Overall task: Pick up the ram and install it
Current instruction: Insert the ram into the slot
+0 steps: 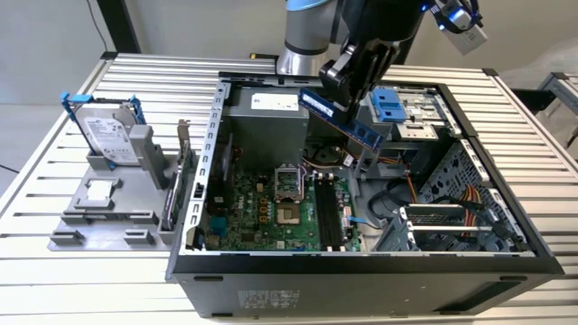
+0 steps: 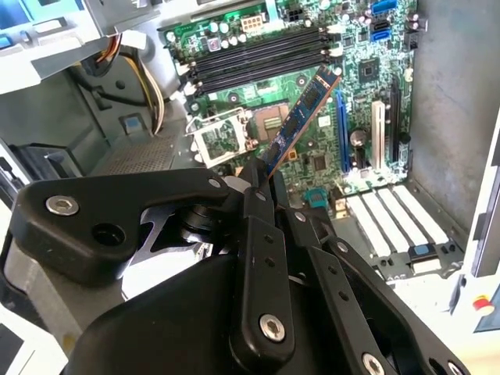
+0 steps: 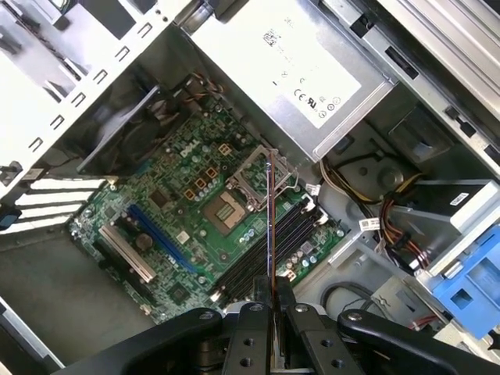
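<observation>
The ram [image 1: 342, 120] is held clamped near its middle by the gripper [image 1: 329, 91], above the open computer case [image 1: 361, 271]. In the exterior view its long axis runs ten to four o'clock; the black memory slots [image 1: 327, 215] lie toward six o'clock.

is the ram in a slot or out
Out. The gripper holds the ram tilted above the motherboard, clear of its black slots.
</observation>
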Motion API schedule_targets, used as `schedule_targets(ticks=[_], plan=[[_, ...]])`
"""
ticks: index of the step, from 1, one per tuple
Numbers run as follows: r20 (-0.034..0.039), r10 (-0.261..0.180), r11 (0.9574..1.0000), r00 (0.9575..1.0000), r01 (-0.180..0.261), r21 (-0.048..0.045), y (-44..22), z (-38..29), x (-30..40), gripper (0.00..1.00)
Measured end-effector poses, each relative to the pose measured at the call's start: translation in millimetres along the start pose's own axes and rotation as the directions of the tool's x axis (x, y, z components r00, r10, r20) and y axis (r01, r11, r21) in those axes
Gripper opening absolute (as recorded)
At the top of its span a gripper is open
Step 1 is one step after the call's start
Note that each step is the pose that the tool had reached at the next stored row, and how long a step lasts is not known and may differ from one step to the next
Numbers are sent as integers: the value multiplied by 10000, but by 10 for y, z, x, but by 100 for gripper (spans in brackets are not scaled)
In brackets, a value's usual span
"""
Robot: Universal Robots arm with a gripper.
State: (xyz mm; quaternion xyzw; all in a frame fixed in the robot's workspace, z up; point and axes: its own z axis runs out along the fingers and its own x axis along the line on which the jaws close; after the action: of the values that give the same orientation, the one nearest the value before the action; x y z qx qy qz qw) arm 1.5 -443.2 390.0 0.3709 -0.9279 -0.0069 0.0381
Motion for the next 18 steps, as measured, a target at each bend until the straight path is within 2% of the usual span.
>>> schedule_targets(ticks=[3,5,12,15,18], plan=[[14,89,10000,10000,-89,-18,0,-1,0,0],[60,150,9999,9999,-149,-67,-1,1,0,0],[303,341,9989,9990,-331,-339,0,0,0,0],[383,414,9983,9984,-398,-427,-3,0,-3,0],[391,425,9982,9983,-408,-434,-8,-1,-9,0]])
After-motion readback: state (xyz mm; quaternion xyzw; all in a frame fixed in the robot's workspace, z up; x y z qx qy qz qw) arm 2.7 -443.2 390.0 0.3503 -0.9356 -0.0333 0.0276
